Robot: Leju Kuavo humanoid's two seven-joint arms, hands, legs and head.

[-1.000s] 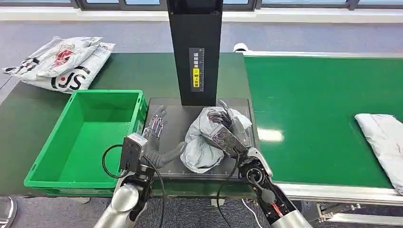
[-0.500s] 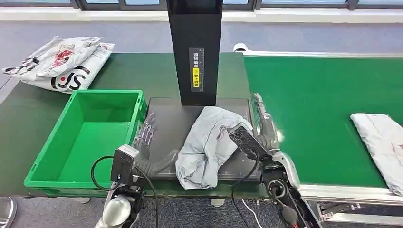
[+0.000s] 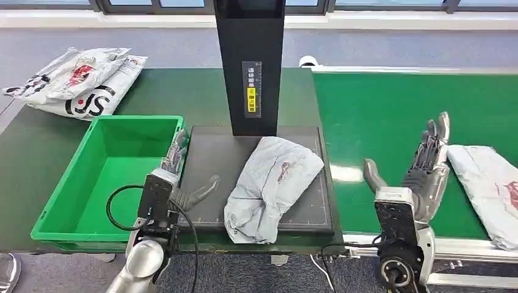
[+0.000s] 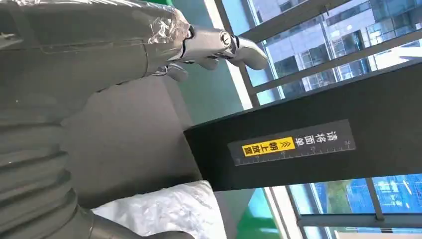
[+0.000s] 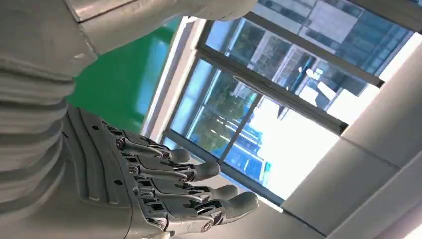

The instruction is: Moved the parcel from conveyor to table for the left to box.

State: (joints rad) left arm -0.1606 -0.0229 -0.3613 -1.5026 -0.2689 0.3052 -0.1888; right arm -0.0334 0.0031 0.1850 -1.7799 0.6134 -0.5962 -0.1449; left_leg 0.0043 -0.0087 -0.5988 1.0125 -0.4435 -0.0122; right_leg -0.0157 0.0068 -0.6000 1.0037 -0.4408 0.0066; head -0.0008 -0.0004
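Having let go of the parcel [image 3: 272, 183] and swung out over the conveyor [image 3: 391, 116], right hand [image 3: 421, 174] now hovering with fingers [image 5: 199, 191] spread, holding nothing. Parcel lying crumpled on the dark pad [image 3: 214, 159] of the bench [image 3: 36, 152], beside the crate [image 3: 104, 177]. Left hand [image 3: 183, 183] hovering open between crate and parcel, holding nothing.

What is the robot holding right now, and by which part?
Nothing. The left hand and right hand are both open; the grey parcel lies free on the black platform.
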